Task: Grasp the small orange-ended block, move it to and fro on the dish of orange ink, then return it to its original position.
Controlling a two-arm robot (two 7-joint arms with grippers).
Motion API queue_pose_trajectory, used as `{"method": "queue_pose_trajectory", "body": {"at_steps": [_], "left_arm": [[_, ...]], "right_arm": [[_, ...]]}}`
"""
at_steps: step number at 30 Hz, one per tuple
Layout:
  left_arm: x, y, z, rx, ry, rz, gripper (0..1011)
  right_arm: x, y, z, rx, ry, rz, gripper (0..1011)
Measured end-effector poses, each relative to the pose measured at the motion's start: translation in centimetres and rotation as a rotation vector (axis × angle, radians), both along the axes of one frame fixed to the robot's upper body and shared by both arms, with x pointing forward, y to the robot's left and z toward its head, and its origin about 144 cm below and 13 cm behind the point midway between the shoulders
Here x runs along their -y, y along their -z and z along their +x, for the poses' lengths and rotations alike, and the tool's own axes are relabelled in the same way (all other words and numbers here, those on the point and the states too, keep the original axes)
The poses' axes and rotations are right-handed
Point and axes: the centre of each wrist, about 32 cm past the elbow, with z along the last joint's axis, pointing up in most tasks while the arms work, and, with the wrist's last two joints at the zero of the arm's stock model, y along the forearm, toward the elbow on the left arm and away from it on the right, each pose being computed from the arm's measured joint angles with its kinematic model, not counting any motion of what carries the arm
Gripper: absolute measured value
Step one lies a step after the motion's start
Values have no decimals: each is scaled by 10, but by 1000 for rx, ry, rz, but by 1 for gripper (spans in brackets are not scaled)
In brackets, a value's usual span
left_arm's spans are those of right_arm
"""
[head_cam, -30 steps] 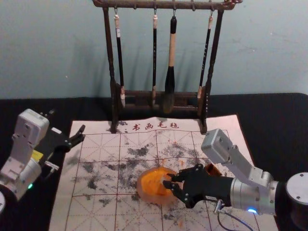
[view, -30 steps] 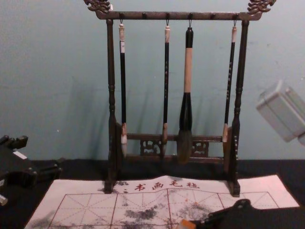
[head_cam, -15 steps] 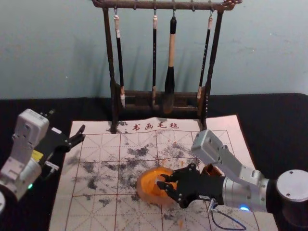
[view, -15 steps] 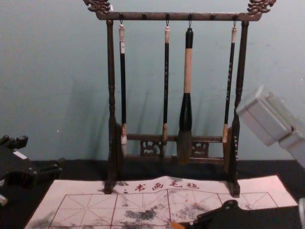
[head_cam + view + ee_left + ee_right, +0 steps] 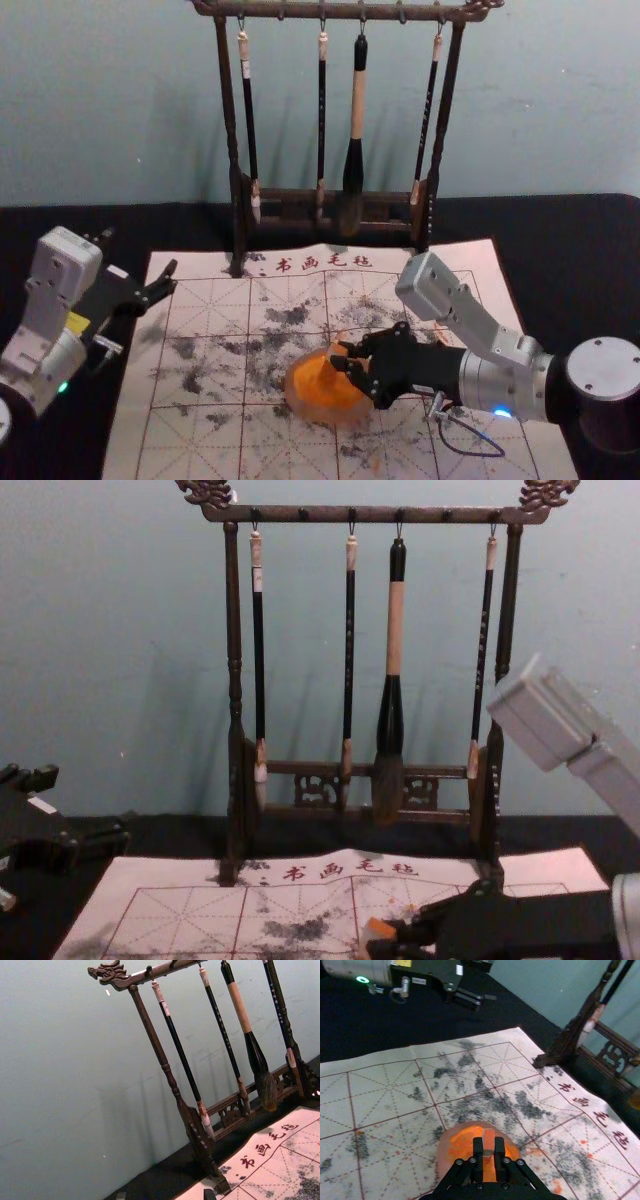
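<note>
1. My right wrist view gives me the clearest look at the block (image 5: pixel 488 1142): it's clamped between the fingertips of my right pincer (image 5: pixel 341 356), its orange face showing, with the dish (image 5: pixel 445 1150) of orange ink (image 5: pixel 464 1140) beyond it.
2. From the head view, I have that pincer at the right side of the dish, reaching over its edge. The chest view gives me the block side-on, its pale side below the orange face.
3. I can't tell whether the block touches the ink. The pincer covers part of the block, and in the chest view the near part of the mat (image 5: pixel 180 920) is cut off.
4. My left pincer (image 5: pixel 140 257) is parked beyond the mat's left edge, fingers apart.
5. Behind the mat stands a dark wooden rack (image 5: pixel 232 130) with four hanging brushes (image 5: pixel 356 100), on the black-covered counter (image 5: pixel 575 260). My right forearm (image 5: pixel 490 380) blocks part of the mat from the head view.
</note>
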Motion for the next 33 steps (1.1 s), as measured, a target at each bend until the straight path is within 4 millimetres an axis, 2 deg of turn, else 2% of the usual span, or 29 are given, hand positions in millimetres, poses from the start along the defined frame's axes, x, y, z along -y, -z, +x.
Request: {"method": "queue_pose_trajectory", "body": {"at_steps": [7,20,33], "left_arm": [[0,0,0,0,0,0,1001],[0,0,0,0,0,0,1001],[0,0,0,0,0,0,1001]], "right_arm": [[6,-1,1,1,23,-2,95],[17,-3,-12,-13,14,0,96],[12,-4,-20,-29,-28,12,95]]}}
